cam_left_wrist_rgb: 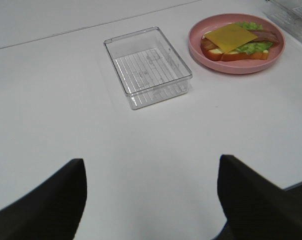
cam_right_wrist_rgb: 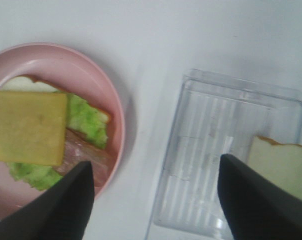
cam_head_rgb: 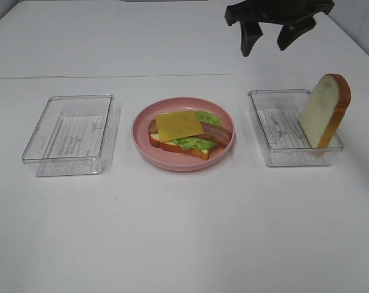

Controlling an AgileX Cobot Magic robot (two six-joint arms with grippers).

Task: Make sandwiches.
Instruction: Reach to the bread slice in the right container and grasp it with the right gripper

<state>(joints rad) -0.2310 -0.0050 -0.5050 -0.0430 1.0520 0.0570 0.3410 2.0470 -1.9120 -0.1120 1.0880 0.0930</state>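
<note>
My left gripper [cam_left_wrist_rgb: 151, 200] hung with jaws wide over bare table, near the left tray [cam_head_rgb: 69, 134]. On the pink plate [cam_head_rgb: 142, 146] lay bread, lettuce [cam_head_rgb: 200, 143], bacon [cam_head_rgb: 216, 130] and cheese [cam_head_rgb: 179, 125]. My right gripper [cam_head_rgb: 269, 38] stood apart-jawed, holding nothing, above the right tray [cam_head_rgb: 276, 131], where the second bread slice [cam_head_rgb: 322, 110] leaned upright.

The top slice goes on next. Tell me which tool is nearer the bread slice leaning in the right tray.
Right. The right tool hangs open above and behind the bread slice; the left tool sits near the far tray, beyond the pink plate.
</note>
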